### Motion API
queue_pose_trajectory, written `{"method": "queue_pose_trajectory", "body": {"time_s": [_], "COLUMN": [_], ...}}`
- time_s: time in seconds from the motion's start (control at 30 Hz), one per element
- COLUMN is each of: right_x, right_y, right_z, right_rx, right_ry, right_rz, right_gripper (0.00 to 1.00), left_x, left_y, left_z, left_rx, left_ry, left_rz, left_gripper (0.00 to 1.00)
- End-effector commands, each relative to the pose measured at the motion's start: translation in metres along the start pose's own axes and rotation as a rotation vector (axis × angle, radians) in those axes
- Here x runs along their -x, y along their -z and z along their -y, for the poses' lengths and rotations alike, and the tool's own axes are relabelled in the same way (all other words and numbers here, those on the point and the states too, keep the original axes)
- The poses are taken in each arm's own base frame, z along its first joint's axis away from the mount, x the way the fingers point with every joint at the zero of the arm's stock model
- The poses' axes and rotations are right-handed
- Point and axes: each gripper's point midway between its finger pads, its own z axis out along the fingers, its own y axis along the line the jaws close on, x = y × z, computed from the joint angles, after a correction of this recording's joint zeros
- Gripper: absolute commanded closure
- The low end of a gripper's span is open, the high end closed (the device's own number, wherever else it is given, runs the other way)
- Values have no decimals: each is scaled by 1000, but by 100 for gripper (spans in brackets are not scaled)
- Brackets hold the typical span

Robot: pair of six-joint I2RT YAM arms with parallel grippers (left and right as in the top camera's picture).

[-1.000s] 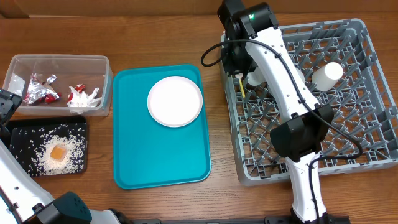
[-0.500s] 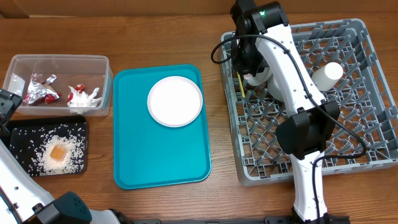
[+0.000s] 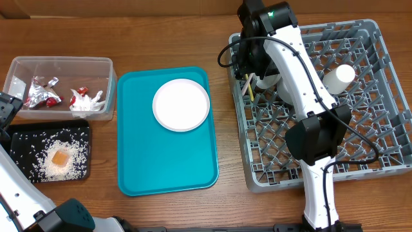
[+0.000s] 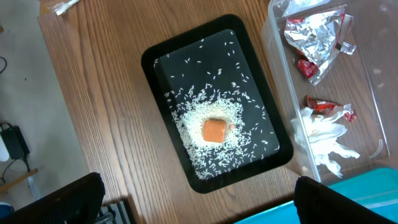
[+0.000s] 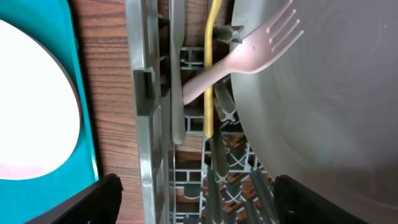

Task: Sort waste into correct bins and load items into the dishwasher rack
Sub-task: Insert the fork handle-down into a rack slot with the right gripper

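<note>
Right end effector point(image 5: 198, 200) is still over the rack, fingers spread, nothing pinched. Yellow utensil point(image 5: 211, 68) and pink fork point(image 5: 252, 53) now lean in the dishwasher rack point(image 3: 239, 132), upper-left corner, probably seated. Utensils done. Plate point(image 3: 181, 104) waits on the teal tray point(image 3: 161, 161), frame centre.

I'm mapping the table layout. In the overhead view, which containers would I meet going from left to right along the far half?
clear tub → teal tray → grey dishwasher rack
</note>
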Motion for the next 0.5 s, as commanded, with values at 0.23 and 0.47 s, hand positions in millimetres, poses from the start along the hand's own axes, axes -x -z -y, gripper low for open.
{"method": "queue_pose_trajectory", "body": {"time_s": [0.23,0.47], "right_x": [3,25], "right_y": [4,3], "right_z": [-14,0], "right_rx": [17,-13], "right_ry": [4,-90], "right_rz": [24,105], "right_gripper": [17,15], "left_x": [0,0], "left_y": [3,3], "left_z": [0,0], "left_rx": [-8,-8], "left_ry": [15,16], "left_rz": [5,5], "left_gripper": [0,0]}}
